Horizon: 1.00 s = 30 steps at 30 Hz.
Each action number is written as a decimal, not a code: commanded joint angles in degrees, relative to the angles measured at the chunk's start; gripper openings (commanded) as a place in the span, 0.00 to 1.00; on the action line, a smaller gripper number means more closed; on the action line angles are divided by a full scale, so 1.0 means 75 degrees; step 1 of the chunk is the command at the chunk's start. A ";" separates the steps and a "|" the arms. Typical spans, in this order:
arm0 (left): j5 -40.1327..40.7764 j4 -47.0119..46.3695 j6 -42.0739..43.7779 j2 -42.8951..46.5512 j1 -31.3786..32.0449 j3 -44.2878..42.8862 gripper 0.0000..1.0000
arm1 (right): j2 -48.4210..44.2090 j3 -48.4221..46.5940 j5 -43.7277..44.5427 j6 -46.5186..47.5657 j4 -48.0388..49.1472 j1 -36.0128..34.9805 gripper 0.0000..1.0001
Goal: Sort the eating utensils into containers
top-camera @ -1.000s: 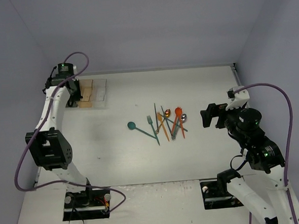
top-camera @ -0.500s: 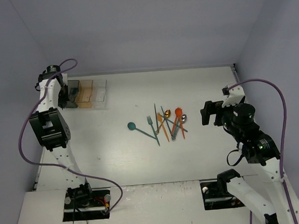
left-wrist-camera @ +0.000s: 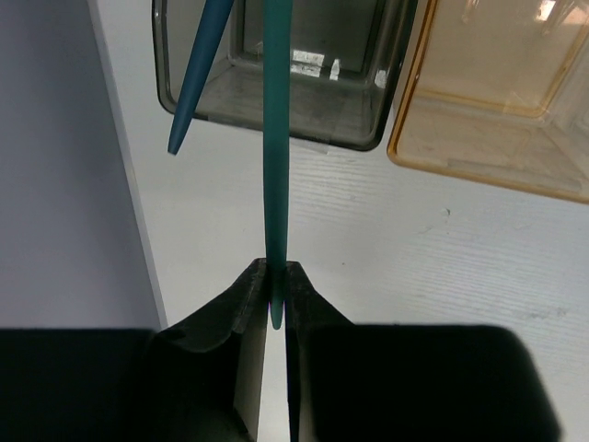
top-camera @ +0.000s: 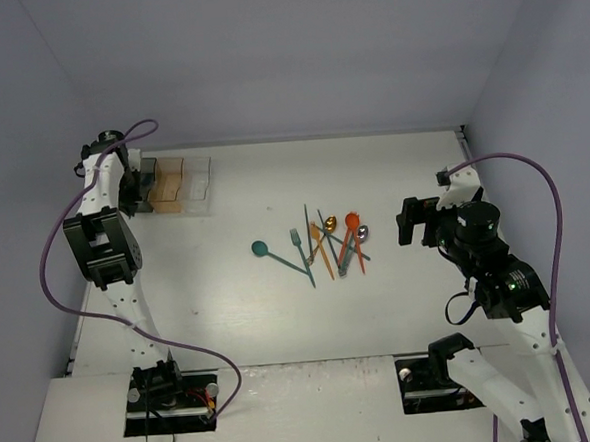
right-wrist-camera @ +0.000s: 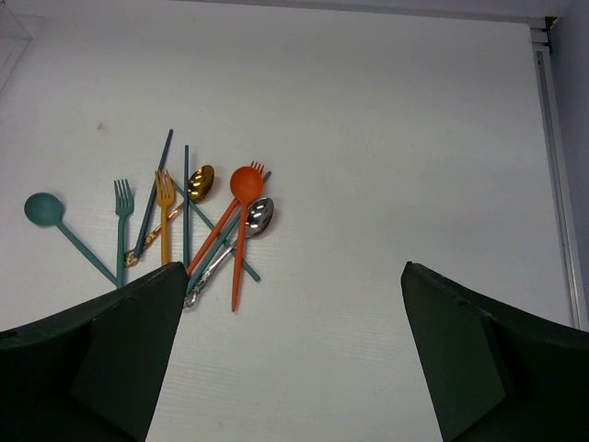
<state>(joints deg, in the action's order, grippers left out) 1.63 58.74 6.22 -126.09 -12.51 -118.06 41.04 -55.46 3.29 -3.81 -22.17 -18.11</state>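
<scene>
A slim, smooth, matte teal stick (left-wrist-camera: 274, 184), round in section and tapering to a blunt end, is pinched at that end between the dark moulded fingers of the left gripper (left-wrist-camera: 274, 304), which are pressed tight on it. Its long axis runs straight out from the fingertips across the near wall of the dark grey bin (left-wrist-camera: 313, 129), a see-through, round-cornered rectangular box; its far end leaves the wrist view, so it may be inside or only above the bin. A second teal stick (left-wrist-camera: 198, 74) leans over that bin's rim. The amber bin (left-wrist-camera: 488, 157) adjoins it, then the clear bin (top-camera: 200, 182), at the white table's (right-wrist-camera: 386, 138) far left corner. Mid-table lies a heap of utensils (right-wrist-camera: 193, 221), mostly crossed, with glossy orange, gold and silver spoons. The right gripper (right-wrist-camera: 294, 276) hangs beside it, jaws spread wide.
</scene>
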 commanded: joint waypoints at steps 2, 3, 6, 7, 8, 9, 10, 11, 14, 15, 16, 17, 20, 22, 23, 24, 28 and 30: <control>-0.0048 0.0207 -0.0059 0.0164 -0.0043 -0.0718 0.12 | 0.0078 -0.0082 0.0191 0.0087 0.0382 -0.0058 1.00; -0.0063 0.0207 -0.0066 0.0150 -0.0043 -0.0783 0.13 | 0.0093 -0.0082 0.0184 0.0087 0.0389 -0.0058 1.00; -0.0030 0.0207 -0.0056 0.0101 -0.0043 -0.0980 0.13 | 0.0095 -0.0082 0.0159 0.0087 0.0390 -0.0058 1.00; -0.0036 0.0207 -0.0056 0.0081 -0.0043 -0.1027 0.13 | 0.0088 -0.0082 0.0152 0.0080 0.0390 -0.0058 1.00; -0.0041 0.0205 -0.0061 0.0059 -0.0043 -0.1074 0.14 | 0.0080 -0.0080 0.0147 0.0075 0.0388 -0.0058 1.00; -0.0041 0.0199 -0.0081 0.0032 -0.0043 -0.1121 0.14 | 0.0067 -0.0073 0.0147 0.0075 0.0382 -0.0058 1.00; -0.0048 0.0192 -0.0105 0.0008 -0.0039 -0.1165 0.14 | 0.0060 -0.0074 0.0147 0.0071 0.0382 -0.0058 1.00; -0.0063 0.0185 -0.0133 -0.0013 -0.0032 -0.1209 0.14 | 0.0060 -0.0081 0.0147 0.0064 0.0389 -0.0058 1.00; -0.0126 0.0192 -0.0207 -0.0127 -0.0031 -0.1366 0.15 | 0.0071 -0.0102 0.0115 0.0066 0.0390 -0.0058 1.00; -0.0160 0.0195 -0.0245 -0.0112 -0.0027 -0.1401 0.16 | 0.0071 -0.0109 0.0109 0.0063 0.0390 -0.0058 1.00; -0.0201 0.0195 -0.0286 -0.0077 -0.0021 -0.1419 0.18 | 0.0071 -0.0115 0.0103 0.0063 0.0390 -0.0058 1.00; -0.0321 0.0195 -0.0362 -0.0007 -0.0015 -0.1417 0.20 | 0.0071 -0.0125 0.0096 0.0068 0.0390 -0.0058 1.00; -0.0867 0.0152 -0.0932 0.0553 0.0098 -0.1218 0.34 | 0.0053 -0.0152 0.0107 0.0063 0.0390 -0.0058 1.00; -0.0856 0.0132 -0.1426 0.0941 0.0418 -0.0864 0.45 | 0.0021 -0.0162 0.0122 0.0063 0.0390 -0.0058 1.00; -0.0618 0.0102 -0.1578 0.1282 0.0590 -0.0712 0.49 | 0.0001 -0.0152 0.0112 0.0063 0.0390 -0.0058 1.00; -0.0615 0.0090 -0.1731 0.1506 0.0812 -0.0524 0.53 | -0.0011 -0.0140 0.0124 0.0063 0.0390 -0.0047 1.00; 0.0367 -0.0311 -0.2656 0.2570 0.2398 0.0897 0.65 | -0.0129 -0.0114 0.0122 0.0000 0.0378 -0.0057 1.00; 0.0438 -0.0649 -0.3499 0.3089 0.3192 0.1774 0.67 | -0.0216 -0.0092 0.0112 -0.0033 0.0378 -0.0048 1.00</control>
<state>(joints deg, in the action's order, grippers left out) 1.55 58.23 -7.92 -113.61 -0.02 -112.28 40.39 -55.46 3.64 -3.84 -22.17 -18.11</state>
